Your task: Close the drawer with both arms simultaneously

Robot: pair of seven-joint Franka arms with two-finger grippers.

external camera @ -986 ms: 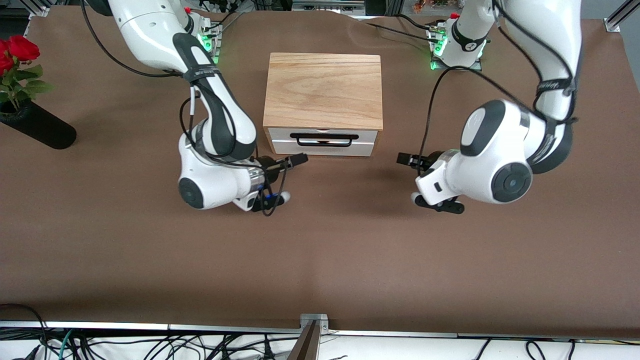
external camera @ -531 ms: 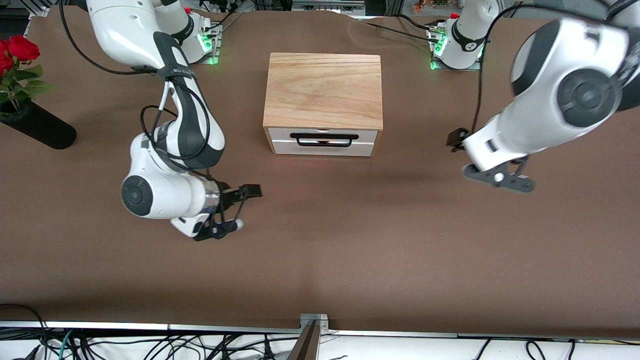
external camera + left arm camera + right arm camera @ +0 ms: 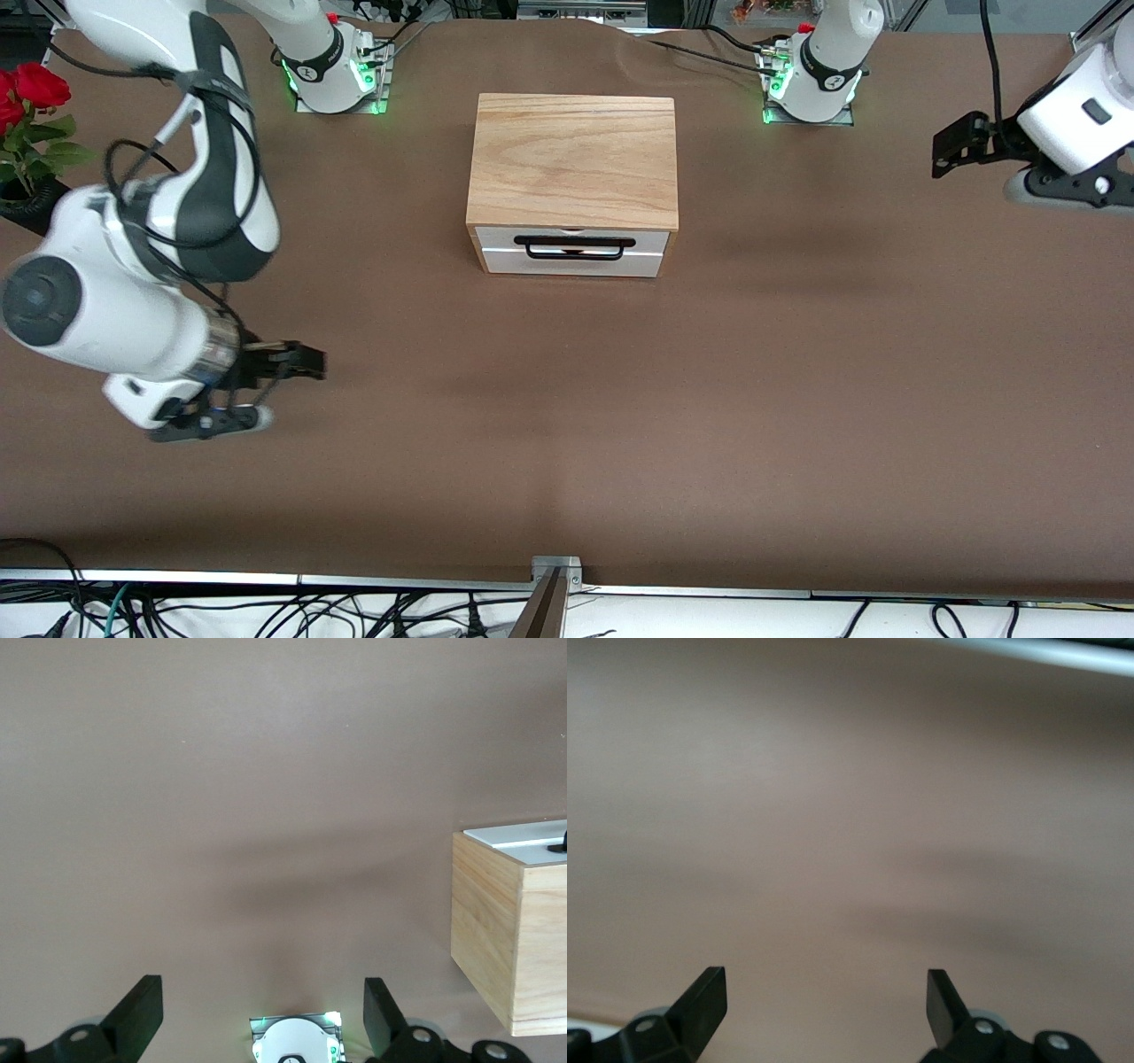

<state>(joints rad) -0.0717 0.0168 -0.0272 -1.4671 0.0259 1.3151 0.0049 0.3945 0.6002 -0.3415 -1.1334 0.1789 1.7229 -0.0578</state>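
Note:
The drawer sits pushed into its light-wood box; its white front panel is flush with the box and the black wire handle faces the front camera. My left gripper is open and empty, raised over the left arm's end of the table, well away from the box. In the left wrist view the open gripper points at bare table, with the box to one side. My right gripper is open and empty over the right arm's end of the table. The right wrist view shows it over bare table.
A black vase with red roses stands at the right arm's end of the table. The green-lit arm bases flank the box. Brown table surface stretches between the box and the front edge.
Both arms have swung away from the drawer front, each toward its own end of the table, and risen. The drawer and box have not moved.

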